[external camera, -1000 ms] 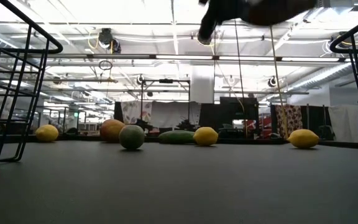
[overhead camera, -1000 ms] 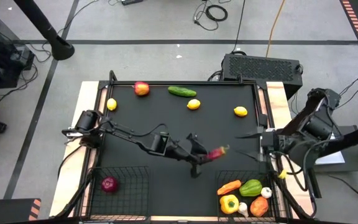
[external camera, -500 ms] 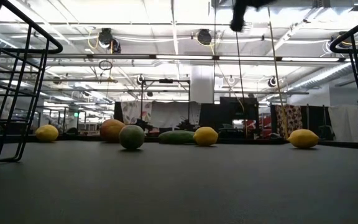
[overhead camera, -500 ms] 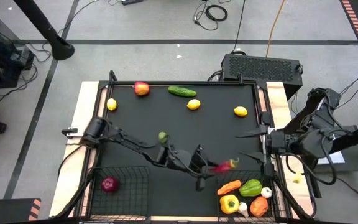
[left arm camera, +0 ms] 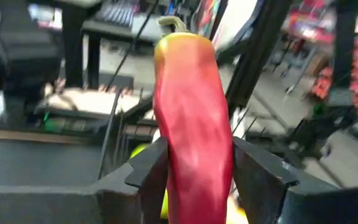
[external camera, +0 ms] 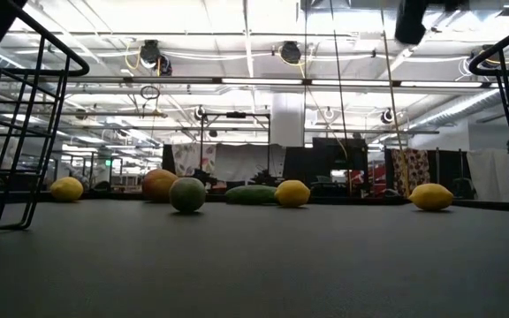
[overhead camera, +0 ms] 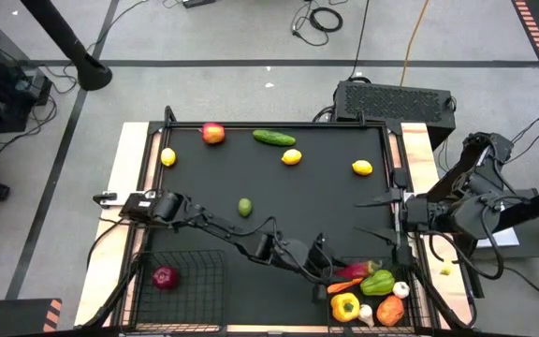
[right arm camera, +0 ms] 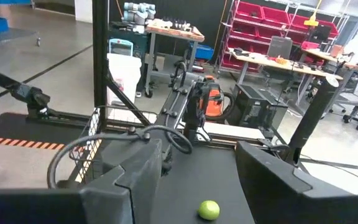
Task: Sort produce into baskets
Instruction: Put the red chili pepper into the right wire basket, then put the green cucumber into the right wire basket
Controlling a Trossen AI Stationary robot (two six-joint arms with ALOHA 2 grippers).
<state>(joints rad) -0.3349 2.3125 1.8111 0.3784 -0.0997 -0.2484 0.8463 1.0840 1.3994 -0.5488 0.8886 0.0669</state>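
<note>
Two dark fingers (left arm camera: 148, 174) of the left hand (overhead camera: 330, 271) are clamped on a red chili (left arm camera: 191, 124), which is gripped across its middle so that the stem end sticks out past the fingertips. The hold is judged firm enough for carrying. In the high view the chili (overhead camera: 354, 271) is held over the far edge of the right basket (overhead camera: 421, 301), at about five o'clock on the tabletop (overhead camera: 279, 197), presumably so it can be let go among the vegetables already gathered there: a green pepper (overhead camera: 378, 282), a yellow pepper (overhead camera: 345, 306), a carrot (overhead camera: 344, 285) and a garlic bulb (overhead camera: 401, 290).

Outward from the hand, a lime (overhead camera: 244, 207) lies near the centre, well apart. Along the twelve o'clock edge sit an apple (overhead camera: 213, 134), a cucumber (overhead camera: 274, 138) and three lemons (overhead camera: 291, 156). One purple onion (overhead camera: 165, 277) rests in the left basket (overhead camera: 209, 257) at seven o'clock.

At three o'clock the right hand (overhead camera: 379, 217) waits with its fingers spread apart, holding nothing.
</note>
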